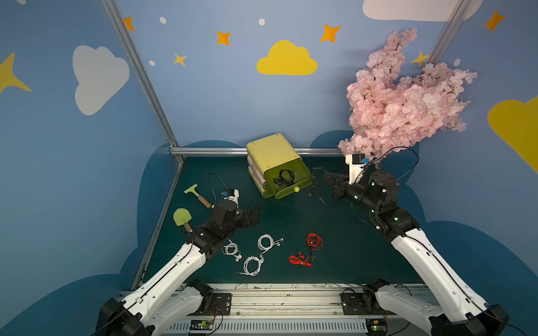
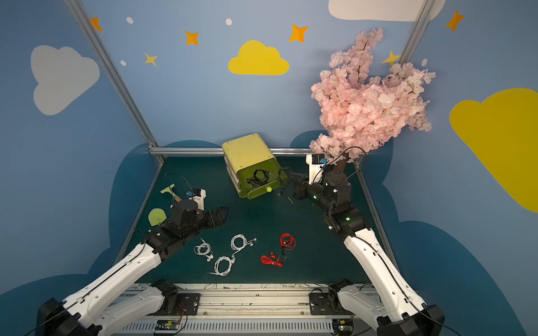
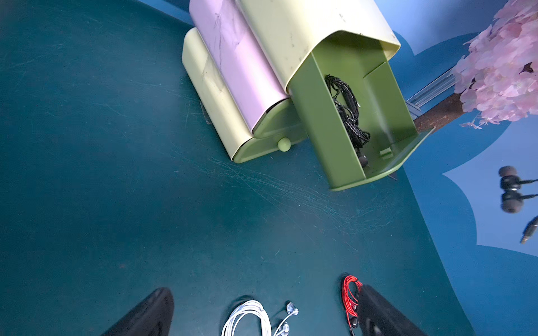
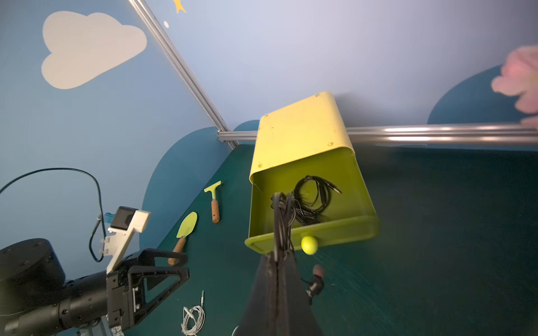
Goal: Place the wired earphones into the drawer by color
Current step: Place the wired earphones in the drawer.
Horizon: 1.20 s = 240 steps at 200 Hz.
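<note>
One black set (image 4: 281, 208) is hanging from the right gripper (image 4: 278, 256), which is pinching its cable tight, just at 3 o'clock of the open drawer (image 1: 283, 193). More black cable (image 1: 283, 177) is lying inside that drawer. Three white sets (image 1: 265, 242) and two red sets (image 1: 314, 241) are lying on the mat (image 1: 349, 247) toward 6 o'clock. Left gripper (image 1: 254, 214) is hovering at 8 o'clock, spread wide, holding nothing.

Earphones (image 1: 283, 178) in the top drawer (image 1: 286, 194)

Black earphones (image 1: 284, 177) in open drawer (image 1: 281, 195)
</note>
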Motion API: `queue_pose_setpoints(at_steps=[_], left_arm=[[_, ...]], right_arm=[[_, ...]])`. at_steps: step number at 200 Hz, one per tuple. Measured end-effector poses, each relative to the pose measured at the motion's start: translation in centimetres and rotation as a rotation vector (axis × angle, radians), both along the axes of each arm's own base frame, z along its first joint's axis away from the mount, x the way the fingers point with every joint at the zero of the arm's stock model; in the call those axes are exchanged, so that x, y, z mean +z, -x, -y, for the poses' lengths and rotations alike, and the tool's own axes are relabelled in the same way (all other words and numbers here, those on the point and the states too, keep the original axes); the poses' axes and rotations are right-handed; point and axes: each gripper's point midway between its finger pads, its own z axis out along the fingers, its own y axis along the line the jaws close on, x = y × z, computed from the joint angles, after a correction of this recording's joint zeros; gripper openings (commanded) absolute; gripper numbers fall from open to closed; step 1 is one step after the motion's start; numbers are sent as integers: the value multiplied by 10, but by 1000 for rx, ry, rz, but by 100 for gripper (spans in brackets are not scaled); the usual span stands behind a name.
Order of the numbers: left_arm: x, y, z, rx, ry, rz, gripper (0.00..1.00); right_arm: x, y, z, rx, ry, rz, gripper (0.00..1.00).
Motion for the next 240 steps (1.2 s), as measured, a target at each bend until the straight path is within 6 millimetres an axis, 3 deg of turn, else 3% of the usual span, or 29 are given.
queue_pose_setpoints(at_steps=[36,94,143,190,240], left_arm=[[0,0,0,-3,2,1,100],[5,3,-1,-2,12,19,100],[2,6,-3,1,14,16,100],[0,8,-4,4,17,13,100],[0,8,-5,6,19,14,100]], right_arm=[[9,-25,-26,39,7,15,0],[0,-73,-71,88,13,-4,0],[-15,-103,-94,102,17,-18,0],[-46,-117,-102,106,39,-71,0],[-68,-116,-102,108,53,-104,0]])
